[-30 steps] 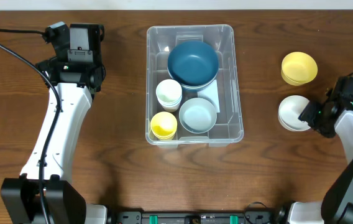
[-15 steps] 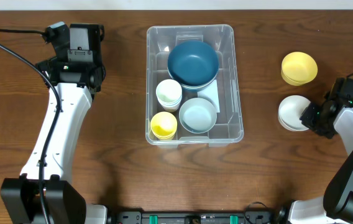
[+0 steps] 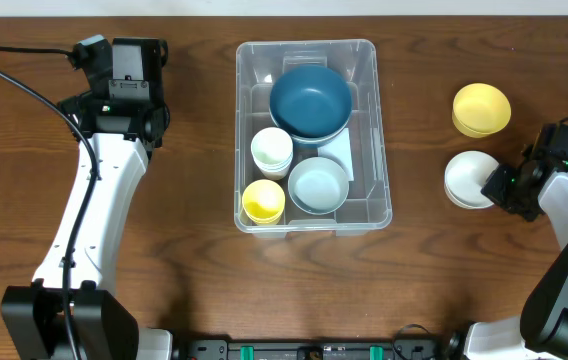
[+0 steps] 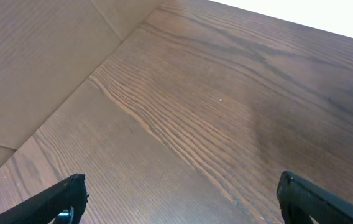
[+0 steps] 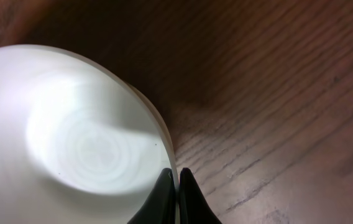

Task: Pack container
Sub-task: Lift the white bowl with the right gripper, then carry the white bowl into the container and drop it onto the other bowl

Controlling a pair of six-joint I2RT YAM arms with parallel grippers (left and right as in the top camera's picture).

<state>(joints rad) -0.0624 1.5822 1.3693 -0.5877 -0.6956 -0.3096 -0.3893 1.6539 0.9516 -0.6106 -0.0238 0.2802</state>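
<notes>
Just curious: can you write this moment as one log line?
right hand: shut on white bowl rim | left hand: open, empty | container: partly filled

Container (image 3: pixel 366 130) partly filled, it seems

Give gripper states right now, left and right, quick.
Left gripper: open, holding nothing.
Right gripper: shut, pinching the white bowl by its rim.
</notes>
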